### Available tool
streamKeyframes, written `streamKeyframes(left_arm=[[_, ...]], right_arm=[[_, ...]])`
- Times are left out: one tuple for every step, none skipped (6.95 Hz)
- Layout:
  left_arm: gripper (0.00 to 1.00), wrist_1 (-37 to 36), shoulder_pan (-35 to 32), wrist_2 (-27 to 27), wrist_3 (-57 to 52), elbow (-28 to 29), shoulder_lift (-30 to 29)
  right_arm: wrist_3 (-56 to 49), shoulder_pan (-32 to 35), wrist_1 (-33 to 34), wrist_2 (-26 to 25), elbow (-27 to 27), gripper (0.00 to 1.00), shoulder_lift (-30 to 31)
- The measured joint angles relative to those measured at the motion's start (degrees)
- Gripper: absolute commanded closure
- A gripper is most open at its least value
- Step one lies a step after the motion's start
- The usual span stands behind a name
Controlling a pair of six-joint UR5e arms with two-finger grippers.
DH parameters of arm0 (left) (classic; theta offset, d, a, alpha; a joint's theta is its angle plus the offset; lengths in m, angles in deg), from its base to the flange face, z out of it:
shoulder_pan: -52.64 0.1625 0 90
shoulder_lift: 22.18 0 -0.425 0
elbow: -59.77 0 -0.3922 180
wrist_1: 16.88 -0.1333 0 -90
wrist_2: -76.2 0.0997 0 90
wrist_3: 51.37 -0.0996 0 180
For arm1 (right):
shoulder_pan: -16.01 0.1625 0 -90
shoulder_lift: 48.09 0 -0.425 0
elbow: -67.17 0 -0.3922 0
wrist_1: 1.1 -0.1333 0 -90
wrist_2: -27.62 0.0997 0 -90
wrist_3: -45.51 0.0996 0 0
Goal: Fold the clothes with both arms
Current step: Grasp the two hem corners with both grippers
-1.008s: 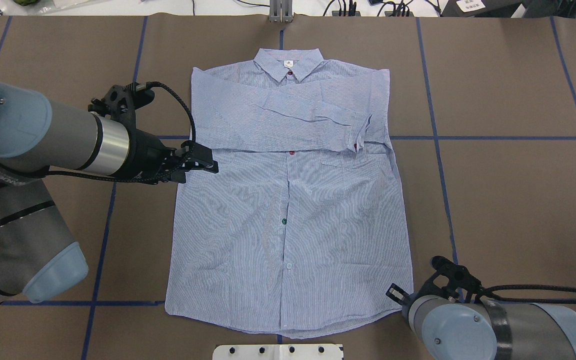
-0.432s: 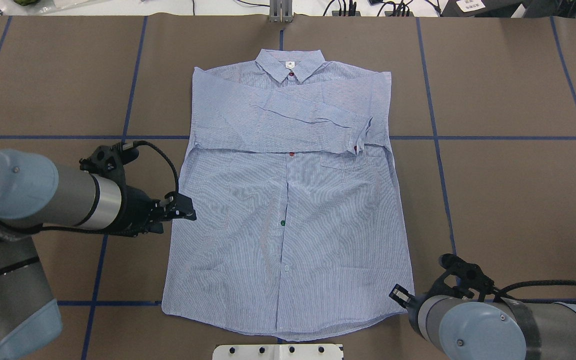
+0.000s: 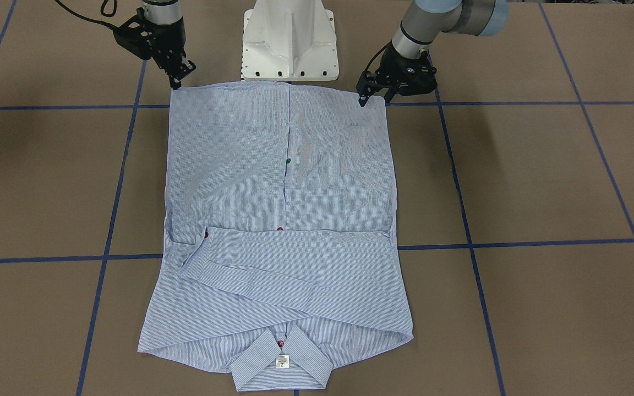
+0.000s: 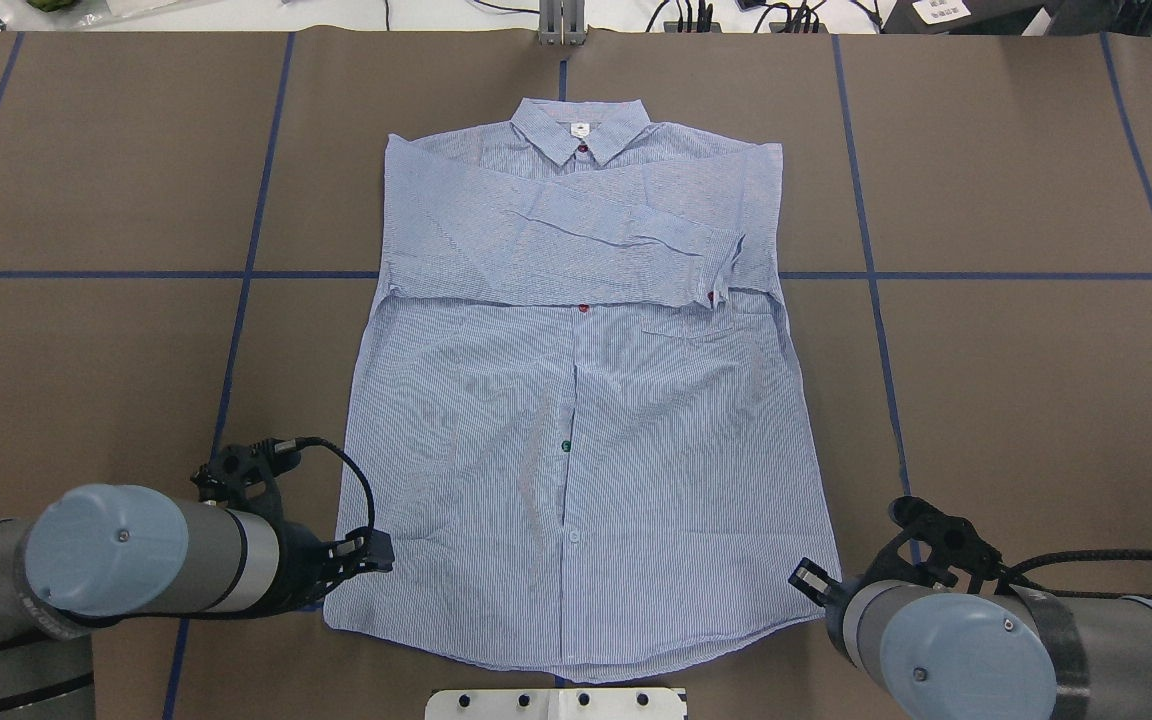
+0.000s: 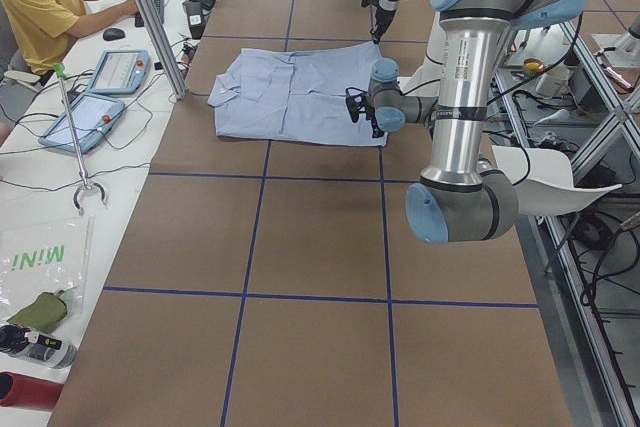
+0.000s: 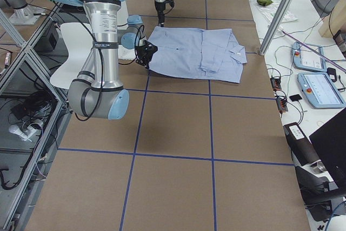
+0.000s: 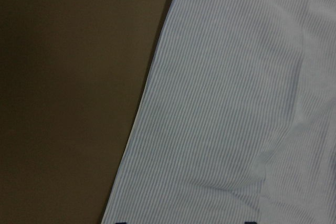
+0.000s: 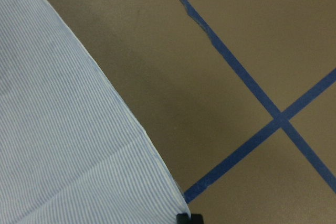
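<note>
shirt (image 4: 576,420) flat on table (image 4: 1016,400), sleeves folded across chest | left gripper (image 4: 379,552) spread open by hem corner, right gripper (image 4: 804,580) can't tell tbh | tip: pinch both hem corners level, lift together

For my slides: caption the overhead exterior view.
Black left gripper and right gripper at the hem corners of a light blue striped button-up shirt, sleeves folded across its chest.

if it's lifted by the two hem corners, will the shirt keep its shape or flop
Likely floppy: the shirt lies flat as thin, softly wrinkled cloth, so the hem between two held corners would probably sag. The sleeves folded across the chest lie loose and may slip off when lifted. It looks light for its spread.
</note>
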Motion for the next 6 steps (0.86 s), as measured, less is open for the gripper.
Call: streamKeyframes(left_arm=[[0.22,-0.5,1.1,0.8,0.6,0.0,0.4],[0.23,-1.5,1.5,1.1,0.9,-0.1,0.6],[0.23,-2.5,1.8,1.2,0.9,0.0,0.9],[0.26,-2.9,2.1,1.3,1.0,0.3,1.0],[0.32,-3.1,2.4,1.3,1.3,0.4,1.0],[0.38,-3.1,2.6,1.3,1.7,0.5,1.0]], right_arm=[[0.0,0.0,0.2,0.0,0.1,1.0,0.0],[0.0,-0.1,0.2,-0.1,0.2,1.0,-0.1],[0.0,-0.1,0.3,-0.1,0.2,1.0,-0.4],[0.1,-0.1,0.3,-0.1,0.2,1.0,-0.6],[0.1,-0.1,0.3,-0.1,0.2,1.0,-0.7],[0.1,-0.1,0.4,-0.2,0.2,1.0,-0.7]])
